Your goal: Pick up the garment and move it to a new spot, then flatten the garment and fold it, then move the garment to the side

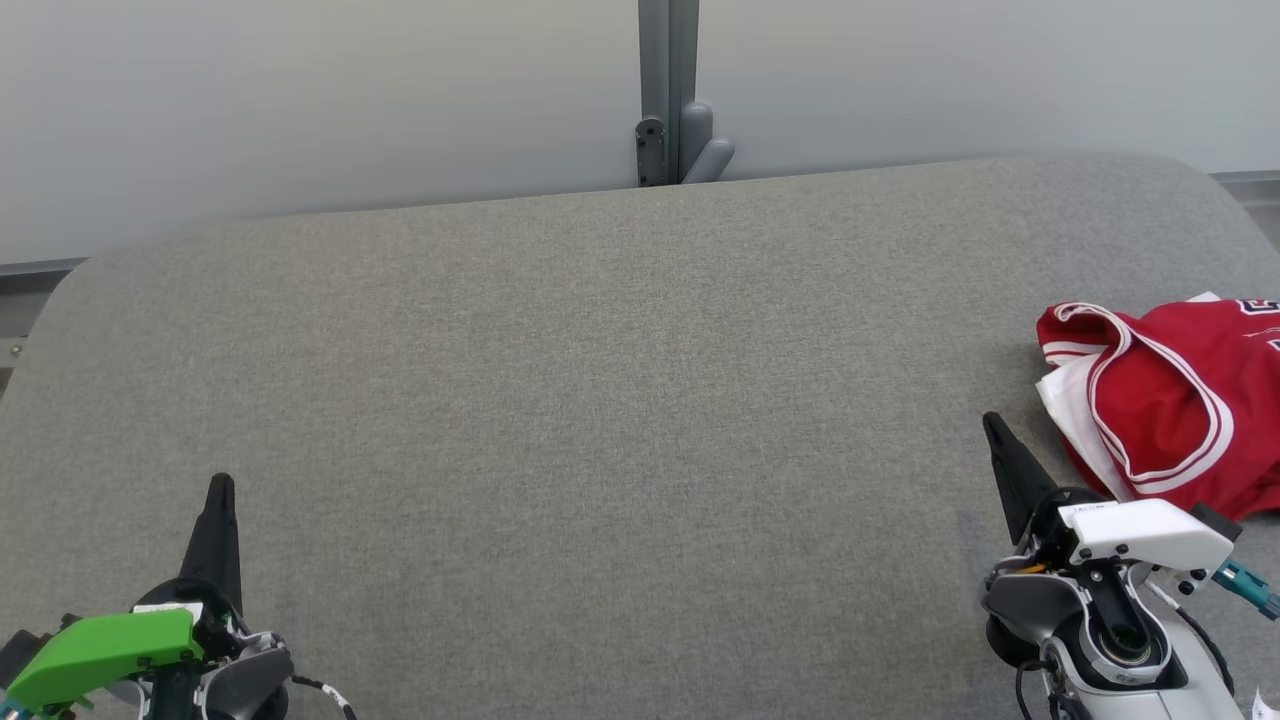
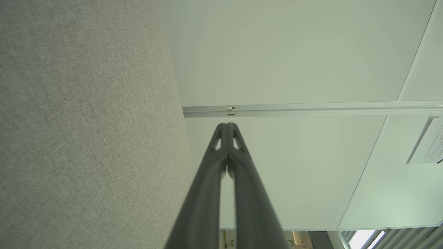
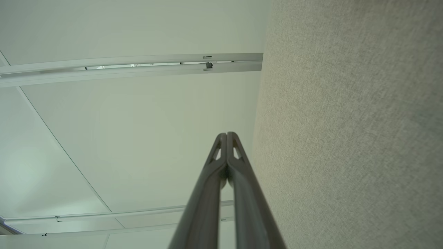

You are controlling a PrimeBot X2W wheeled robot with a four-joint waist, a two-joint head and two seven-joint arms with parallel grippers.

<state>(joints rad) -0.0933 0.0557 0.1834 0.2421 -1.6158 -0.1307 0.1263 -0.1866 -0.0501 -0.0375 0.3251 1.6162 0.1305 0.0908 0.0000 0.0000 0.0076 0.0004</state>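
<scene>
1. Our left pincer (image 1: 220, 487) and right pincer (image 1: 993, 424) are both pinched closed, empty.
2. The red garment (image 1: 1165, 400) lies on the tabletop (image 1: 600, 400) just beside the right pincer; reaching in closed, we might only shove it.

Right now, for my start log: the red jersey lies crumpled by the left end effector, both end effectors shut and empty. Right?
No: the head view shows the red jersey beside the right end effector, far from the left end effector. The rest holds: crumpled, both shut and empty.
</scene>
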